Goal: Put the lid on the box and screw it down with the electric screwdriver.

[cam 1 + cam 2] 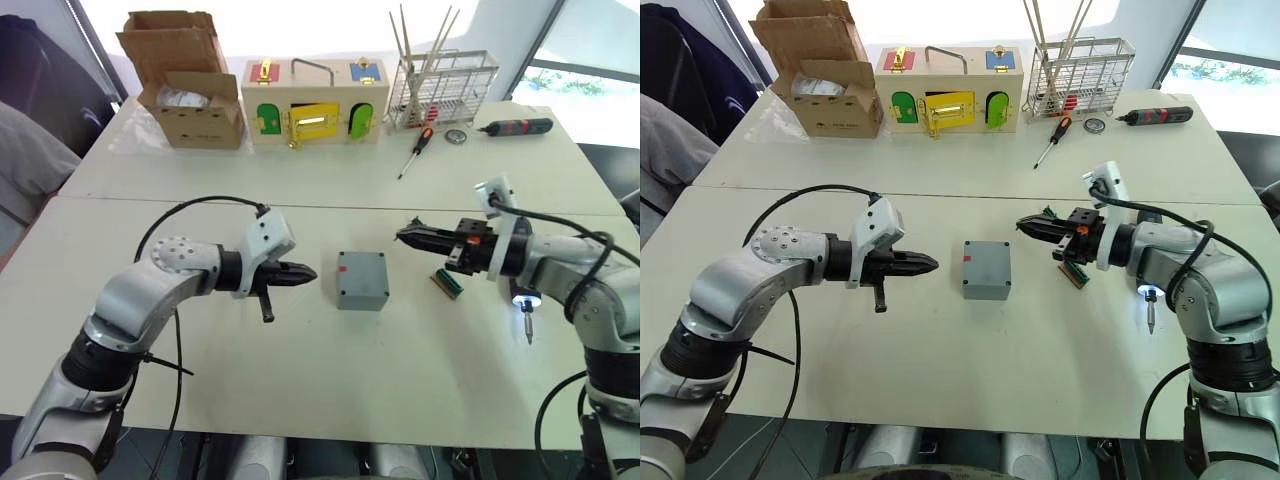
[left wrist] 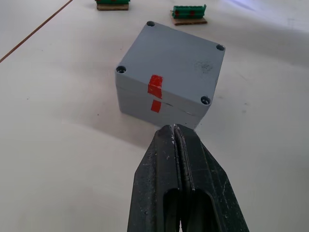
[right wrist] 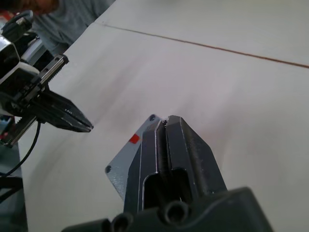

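The grey box stands mid-table with the lid lying flat on top of it; a red tape mark crosses the seam between them. My left gripper is shut and empty, pointing at the box from its left with a small gap. To the right of the box and slightly farther back, my right gripper is shut on a small screw, its tip aimed at the box. The electric screwdriver shows its lit tip and metal bit below my right forearm. The arm hides its body.
A green terminal block lies right of the box. Along the far edge stand a cardboard box, a wooden box with coloured doors and a wire rack. A small screwdriver and a black-and-red driver lie nearby. A person is at the left.
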Robot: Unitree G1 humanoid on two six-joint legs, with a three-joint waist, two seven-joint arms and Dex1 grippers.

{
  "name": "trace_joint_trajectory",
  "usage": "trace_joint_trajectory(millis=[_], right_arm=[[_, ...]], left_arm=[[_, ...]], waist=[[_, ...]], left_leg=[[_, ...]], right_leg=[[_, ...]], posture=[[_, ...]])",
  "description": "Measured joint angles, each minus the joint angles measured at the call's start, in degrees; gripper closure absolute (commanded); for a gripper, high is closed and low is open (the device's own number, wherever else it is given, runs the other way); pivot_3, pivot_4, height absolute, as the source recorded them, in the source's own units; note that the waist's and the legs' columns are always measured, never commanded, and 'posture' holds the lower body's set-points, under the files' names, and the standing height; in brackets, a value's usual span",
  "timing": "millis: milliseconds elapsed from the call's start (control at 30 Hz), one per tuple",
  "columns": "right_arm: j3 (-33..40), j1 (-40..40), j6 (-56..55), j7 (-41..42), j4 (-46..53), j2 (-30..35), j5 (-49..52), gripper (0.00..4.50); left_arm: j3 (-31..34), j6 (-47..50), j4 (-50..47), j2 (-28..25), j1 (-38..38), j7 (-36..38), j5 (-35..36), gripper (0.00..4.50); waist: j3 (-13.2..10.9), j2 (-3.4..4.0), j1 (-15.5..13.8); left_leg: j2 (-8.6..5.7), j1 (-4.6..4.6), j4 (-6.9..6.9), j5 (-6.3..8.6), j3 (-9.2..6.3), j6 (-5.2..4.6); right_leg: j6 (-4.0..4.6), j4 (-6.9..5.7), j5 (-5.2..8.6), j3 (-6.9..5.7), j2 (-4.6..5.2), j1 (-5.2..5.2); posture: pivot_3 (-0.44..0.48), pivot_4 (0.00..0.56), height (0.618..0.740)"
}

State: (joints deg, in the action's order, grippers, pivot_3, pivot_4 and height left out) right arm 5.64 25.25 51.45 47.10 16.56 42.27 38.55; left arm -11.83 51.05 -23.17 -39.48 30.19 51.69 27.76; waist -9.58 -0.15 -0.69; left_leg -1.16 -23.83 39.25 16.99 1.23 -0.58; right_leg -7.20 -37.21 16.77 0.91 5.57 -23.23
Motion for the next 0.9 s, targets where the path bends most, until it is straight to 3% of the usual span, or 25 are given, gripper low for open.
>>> trace_joint_trajectory(millis=[900], right_arm=[[-5.09, 0.46, -4.63, 0.05, -4.55, -1.91, -5.83, 4.47]], left_arm=[[1.84, 2.46, -2.89, 1.25, -1.37, -3.84, 5.40, 4.50]], waist=[[0.00, 0.00, 0.09]], left_leg=[[0.00, 0.00, 0.00, 0.00, 0.00, 0.00]], right_leg=[[0.00, 0.00, 0.00, 0.00, 0.00, -0.01]], posture=[[0.000, 0.150, 0.740]])
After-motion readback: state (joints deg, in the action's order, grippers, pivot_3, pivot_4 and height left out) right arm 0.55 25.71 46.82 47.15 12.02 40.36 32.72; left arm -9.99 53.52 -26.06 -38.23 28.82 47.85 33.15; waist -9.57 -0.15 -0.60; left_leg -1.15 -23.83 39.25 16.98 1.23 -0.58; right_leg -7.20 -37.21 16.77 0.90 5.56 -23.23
